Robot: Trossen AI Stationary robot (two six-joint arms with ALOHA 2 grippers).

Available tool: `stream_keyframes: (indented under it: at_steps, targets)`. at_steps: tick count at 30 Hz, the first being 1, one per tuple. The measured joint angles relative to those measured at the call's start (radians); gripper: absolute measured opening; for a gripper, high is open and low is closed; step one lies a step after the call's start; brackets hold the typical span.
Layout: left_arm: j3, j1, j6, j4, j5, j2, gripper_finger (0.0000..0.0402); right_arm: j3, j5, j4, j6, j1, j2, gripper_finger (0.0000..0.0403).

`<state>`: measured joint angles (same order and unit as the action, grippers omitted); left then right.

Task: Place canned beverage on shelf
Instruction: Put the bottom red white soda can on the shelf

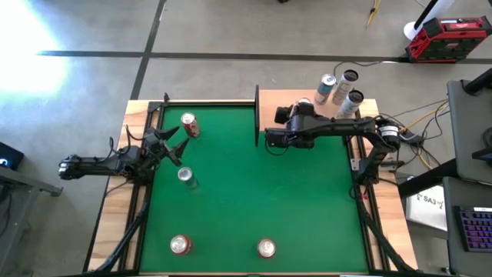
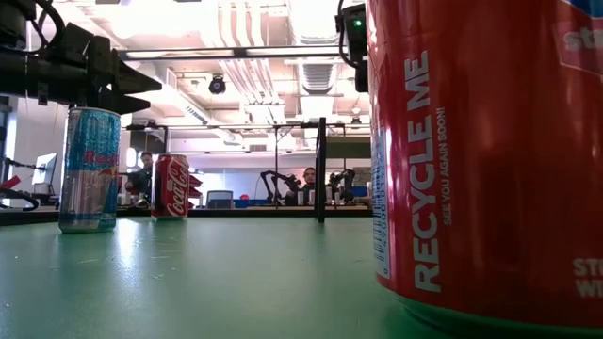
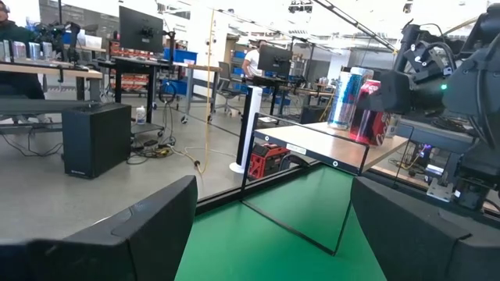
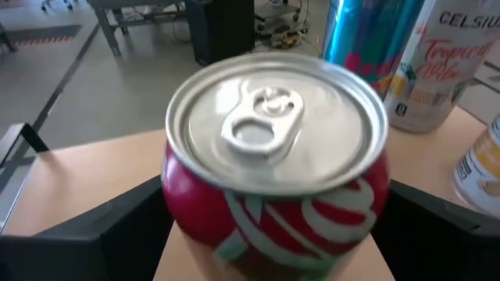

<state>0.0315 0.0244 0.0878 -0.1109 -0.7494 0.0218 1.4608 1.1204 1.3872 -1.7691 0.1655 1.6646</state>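
Note:
A red can with a silver top [image 4: 273, 133] stands upright by its base on the light-wood shelf [image 1: 273, 100] at the table's far right; it also shows in the left wrist view [image 3: 371, 117]. My right gripper [image 4: 273, 203] is open, slanting down from the near side, with one finger on each side of this can. In the high view it hangs over the shelf [image 1: 304, 109]. At the table's left edge my left gripper [image 1: 173, 144] waits, level and open, nothing between its fingers [image 3: 141, 234]. My right gripper's fingers [image 4: 117, 218] stand close beside the red can's two sides [image 4: 176, 195], at about mid-height. I cannot tell whether they touch it. The can stands upright on the shelf board.
Three more cans stand at the shelf's far right: a blue one [image 1: 327, 88], a white one [image 1: 350, 101] and another [image 1: 350, 77]. On the green felt are a red can [image 1: 189, 125], a silver-blue can [image 1: 186, 177] and two red cans near the front [image 1: 180, 245] [image 1: 266, 248].

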Motion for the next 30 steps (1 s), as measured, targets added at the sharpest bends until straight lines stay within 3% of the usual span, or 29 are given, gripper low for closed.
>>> stream_keyframes:
  at_steps: [8, 21, 30]
  targets:
    - [0.000, 0.000, 0.000, 0.000, 0.000, 0.000, 0.0324, 0.000, -0.019, 0.001, -0.003, 0.006, 0.020, 0.0361]
    - [0.000, 0.000, 0.000, 0.000, 0.000, 0.000, 0.0324, 0.000, 0.003, 0.000, -0.060, 0.026, 0.066, 0.0299]
    - [0.000, 0.000, 0.000, 0.000, 0.000, 0.000, 0.0324, 0.000, 0.017, -0.010, -0.029, 0.102, 0.066, 0.0307]
